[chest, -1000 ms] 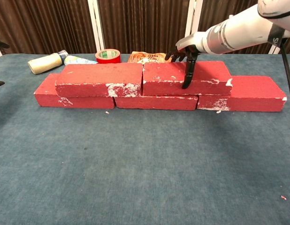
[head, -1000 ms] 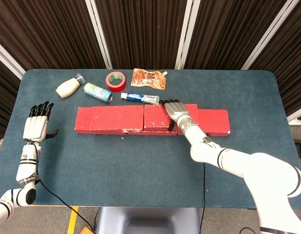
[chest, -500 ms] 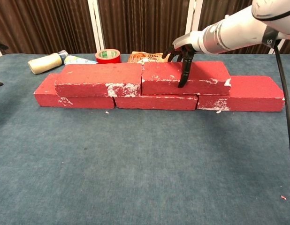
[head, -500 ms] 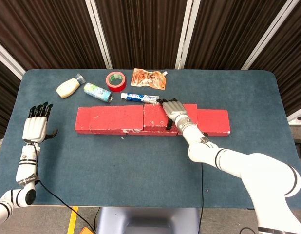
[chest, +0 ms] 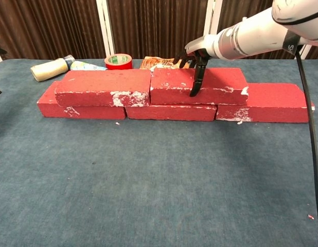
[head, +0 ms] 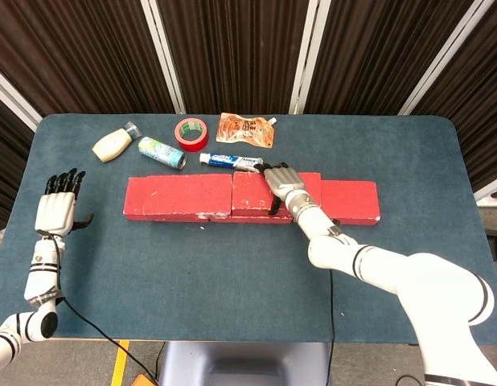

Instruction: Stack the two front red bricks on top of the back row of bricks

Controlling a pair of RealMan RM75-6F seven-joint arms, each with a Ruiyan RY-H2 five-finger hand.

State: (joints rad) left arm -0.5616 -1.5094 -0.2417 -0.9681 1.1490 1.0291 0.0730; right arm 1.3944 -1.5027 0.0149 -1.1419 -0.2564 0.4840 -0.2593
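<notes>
right hand: palm hides where it meets the upper right red rectangular brick.
back row of red bricks: mostly covered by the upper bricks in the chest view.
left hand: nearly all cut off at the chest view's left edge.
white toothpaste tube: label too small to read.
orange foil pouch: largely hidden behind the bricks.

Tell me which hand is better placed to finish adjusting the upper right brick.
The right hand: it already grips the upper right brick. The left hand hovers open near the table's left edge, far away.
</notes>
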